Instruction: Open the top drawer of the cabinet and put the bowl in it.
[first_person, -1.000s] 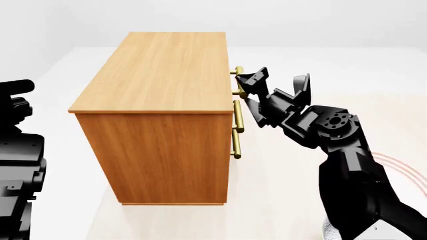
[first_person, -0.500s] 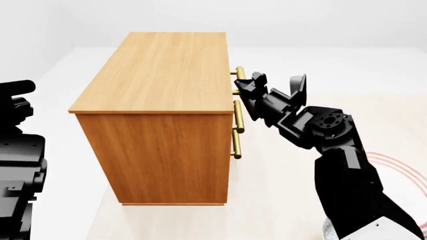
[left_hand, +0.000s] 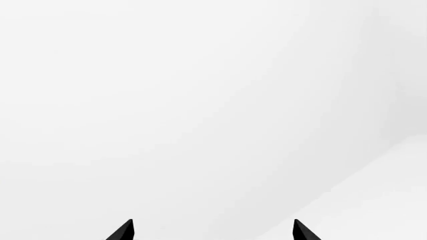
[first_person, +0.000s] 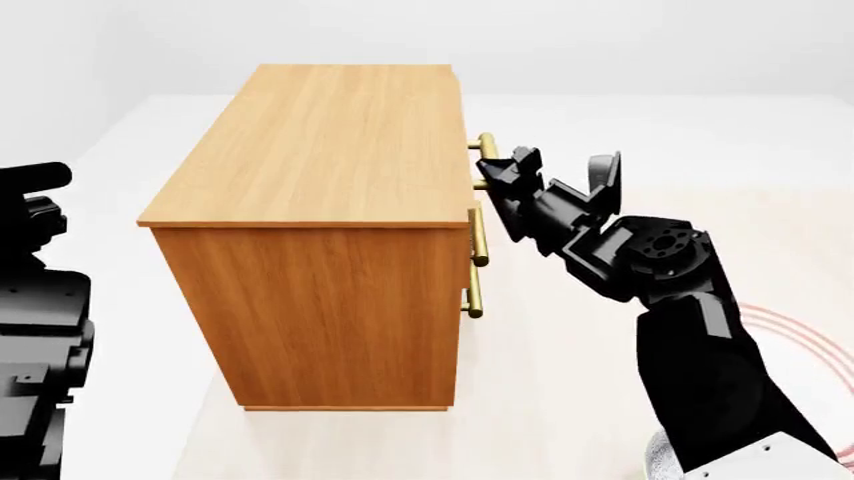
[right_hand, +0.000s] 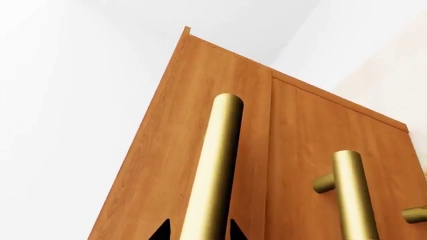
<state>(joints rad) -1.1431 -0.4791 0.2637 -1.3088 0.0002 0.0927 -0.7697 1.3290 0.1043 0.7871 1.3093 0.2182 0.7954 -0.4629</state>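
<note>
Gripping the brass handle (right_hand: 212, 170) of the top drawer (first_person: 470, 165), our right jaws (first_person: 497, 172) sit clenched on the bar — in the right wrist view their two dark tips flank it tightly, with the next handle (right_hand: 353, 192) just beside them. We see the drawer front standing slightly proud of the cabinet (first_person: 320, 230), which fills the space directly ahead of those jaws. Our left jaws (left_hand: 212, 231) hang released over plain white, tips well apart — the bowl (first_person: 657, 458) shows only as a speckled edge behind the right arm, well away from its jaws.
</note>
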